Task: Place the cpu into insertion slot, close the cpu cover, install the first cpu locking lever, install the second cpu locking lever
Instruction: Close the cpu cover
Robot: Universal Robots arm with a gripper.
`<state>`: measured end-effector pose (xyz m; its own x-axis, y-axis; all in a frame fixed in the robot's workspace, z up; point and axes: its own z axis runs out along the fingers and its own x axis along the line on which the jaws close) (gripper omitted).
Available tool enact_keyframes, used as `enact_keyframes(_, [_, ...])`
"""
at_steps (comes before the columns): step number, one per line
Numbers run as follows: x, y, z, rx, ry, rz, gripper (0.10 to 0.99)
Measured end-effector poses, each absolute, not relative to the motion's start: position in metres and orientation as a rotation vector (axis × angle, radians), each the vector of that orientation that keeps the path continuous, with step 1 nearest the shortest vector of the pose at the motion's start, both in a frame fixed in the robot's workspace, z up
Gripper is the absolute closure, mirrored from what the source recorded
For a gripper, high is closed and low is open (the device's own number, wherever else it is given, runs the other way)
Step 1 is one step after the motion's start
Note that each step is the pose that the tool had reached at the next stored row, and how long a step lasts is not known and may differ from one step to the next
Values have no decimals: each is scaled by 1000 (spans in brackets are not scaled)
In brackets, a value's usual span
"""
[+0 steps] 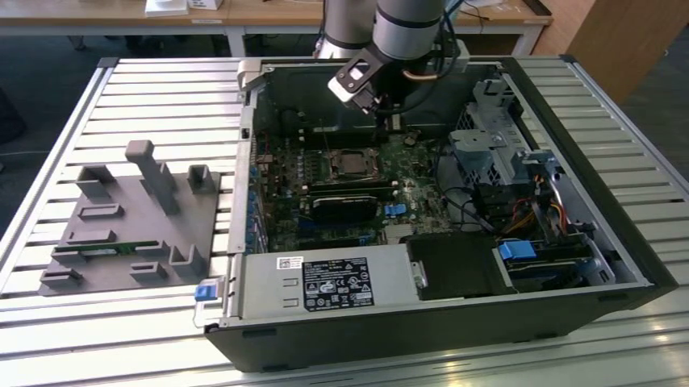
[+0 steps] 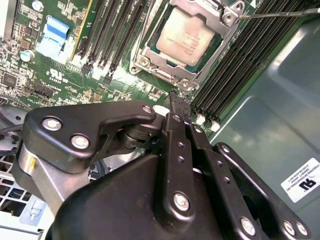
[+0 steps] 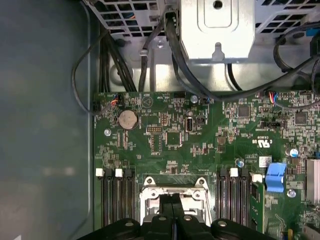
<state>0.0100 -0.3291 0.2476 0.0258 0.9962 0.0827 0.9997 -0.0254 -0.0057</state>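
Grey fixture block (image 1: 129,218) sits on the slatted table (image 1: 161,89), well off to the gripper's side at the exterior view's left, outside the open computer case (image 1: 586,129). The gripper (image 1: 388,119) hangs inside the case over the motherboard (image 1: 323,193), arm coming down from above. Its black fingers (image 2: 175,130) are pressed together with nothing seen between them; in the first wrist view the gripper (image 3: 172,201) shows just a hairline seam between the tips. The insertion slot (image 1: 346,164) lies just beside the fingertips, slightly toward the exterior view's left and nearer that camera. In the second wrist view the cpu (image 2: 187,36) sits flat in that slot, silvery top showing, just beyond the gripper (image 2: 178,100), close but apart. The cpu cover (image 2: 165,67) lies down around the chip, framing it through its window. A thin metal lever (image 2: 280,12) runs away from the cover's corner, on the far side of the chip from the fingertips; cannot tell if it is latched. Memory slots (image 2: 107,30) flank the socket on both sides, with a blue clip (image 2: 54,32) further out. The fingertips are clear of the board. The power supply (image 1: 323,284) is well apart from the gripper, at the case's near edge.
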Motion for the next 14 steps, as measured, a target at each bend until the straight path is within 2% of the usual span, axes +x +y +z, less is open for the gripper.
enact_keyframes(14, [-11,-329,226,-2204,-2149,-85,980])
